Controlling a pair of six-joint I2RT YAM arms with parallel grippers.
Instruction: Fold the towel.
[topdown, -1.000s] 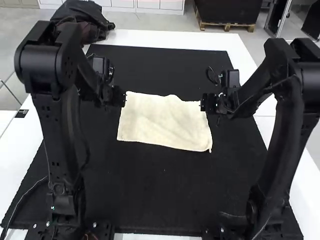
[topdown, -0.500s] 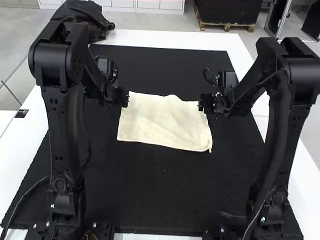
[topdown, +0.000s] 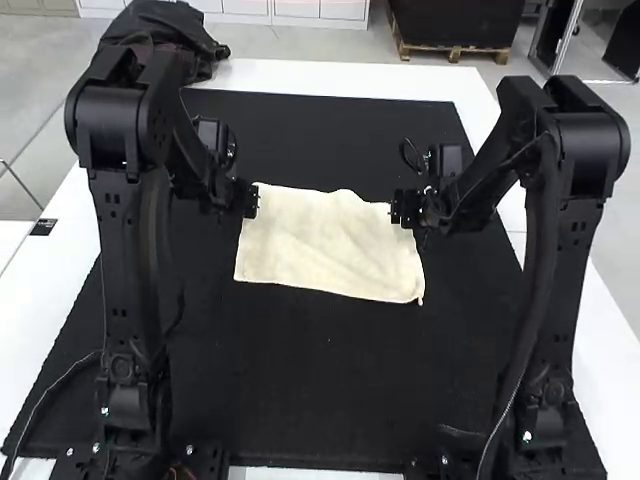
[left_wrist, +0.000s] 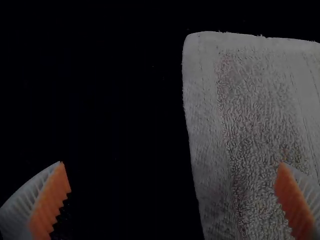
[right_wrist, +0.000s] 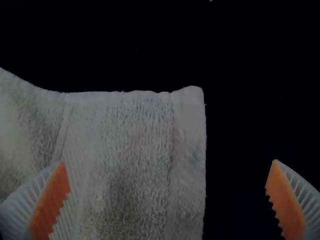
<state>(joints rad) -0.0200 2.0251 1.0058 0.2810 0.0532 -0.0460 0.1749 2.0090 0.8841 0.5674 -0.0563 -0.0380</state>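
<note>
The cream rectangular terry towel (topdown: 330, 250) lies nearly flat, lightly rippled, on the flat black mat (topdown: 320, 390). The black left claw (topdown: 251, 200) and black right claw (topdown: 397, 208) are spread at the towel's far corners, pinching nothing. This looks like lining up a grasp; next, lower, pinch both corners and fold nearward. Bare mat borders the towel's near edge; the white rectangular desk's (topdown: 350, 76) far edge is well beyond it

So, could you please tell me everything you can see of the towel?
The towel is cream and looks like looped terry, with smoother bands and hems. It lies flat on the black mat as a rough rectangle, wrinkled, its far edge wavy, a small tip at the near right corner. The left claw and right claw, open, are at its far corners, gripping nothing.
</note>
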